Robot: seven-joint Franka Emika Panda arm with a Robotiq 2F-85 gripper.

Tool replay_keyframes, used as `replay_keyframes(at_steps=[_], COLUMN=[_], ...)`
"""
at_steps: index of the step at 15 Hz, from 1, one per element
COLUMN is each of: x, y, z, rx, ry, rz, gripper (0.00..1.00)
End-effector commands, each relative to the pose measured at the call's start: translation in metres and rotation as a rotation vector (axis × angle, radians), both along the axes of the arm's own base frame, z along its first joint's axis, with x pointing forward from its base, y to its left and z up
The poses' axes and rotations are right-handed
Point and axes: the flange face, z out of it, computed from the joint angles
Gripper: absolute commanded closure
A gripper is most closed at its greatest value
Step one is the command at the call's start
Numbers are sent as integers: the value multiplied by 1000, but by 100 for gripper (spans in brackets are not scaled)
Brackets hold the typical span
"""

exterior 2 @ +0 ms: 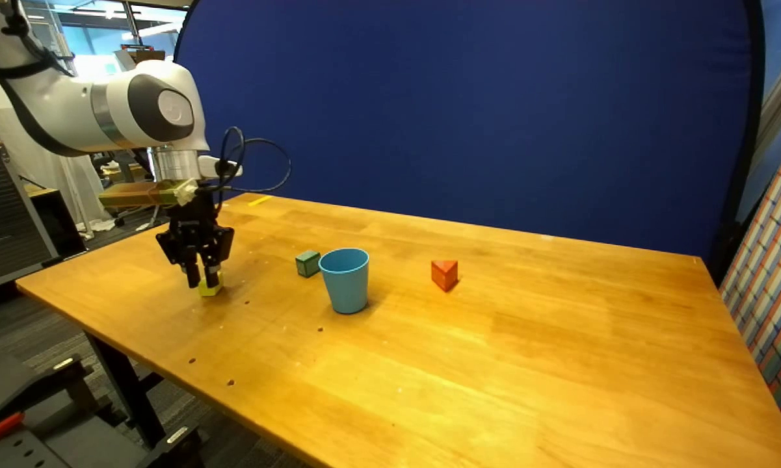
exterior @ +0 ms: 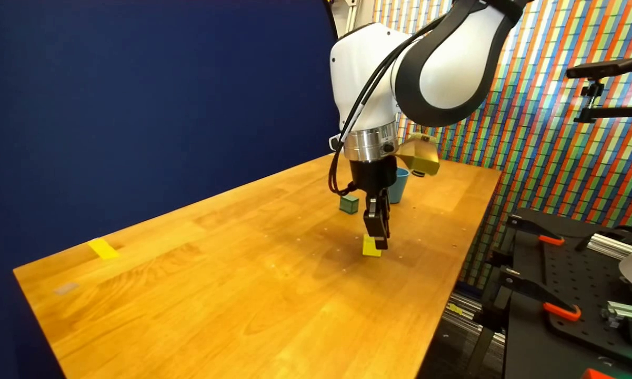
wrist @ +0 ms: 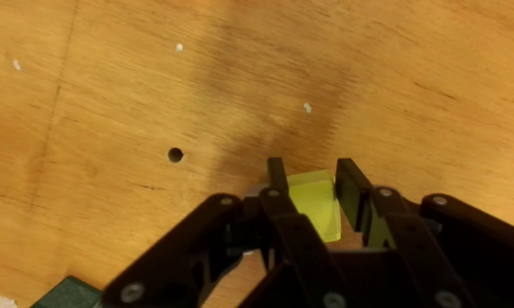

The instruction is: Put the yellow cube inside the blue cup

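Note:
The yellow cube (exterior: 370, 250) rests on the wooden table, and it shows between and below my fingertips in an exterior view (exterior 2: 211, 290). In the wrist view the yellow cube (wrist: 316, 203) lies between my two fingers, turned slightly against them. My gripper (wrist: 309, 176) is partly open and low around the cube; the right finger's inner pad is visible, with a narrow gap beside the cube. The left finger covers part of the cube. The light-blue cup (exterior 2: 346, 286) stands upright, apart from the gripper; part of it (exterior: 398, 187) is behind the gripper.
A dark green cube (exterior 2: 308, 264) sits between the gripper and the cup; it also shows in the wrist view (wrist: 70, 294). A red block (exterior 2: 444, 275) lies beyond the cup. Yellow tape (exterior: 103, 248) is on the table's far end.

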Motion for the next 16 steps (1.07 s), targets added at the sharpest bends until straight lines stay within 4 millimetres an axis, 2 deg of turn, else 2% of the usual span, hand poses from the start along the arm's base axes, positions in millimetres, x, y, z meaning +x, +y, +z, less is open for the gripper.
replay_keyframes(at_steps=[1, 4, 8, 11, 14, 16], x=[0, 11, 29, 35, 33, 31], y=[-10, -29, -74, -104, -139, -160], z=[5, 36, 84, 113, 129, 132], rx=[-22, -84, -194, -266, -329, -357], ry=[-31, -99, -222, -280, -303, -303], rz=[-24, -61, -138, -211, -307, -365], gripper=[88, 88, 89, 89, 89, 89])
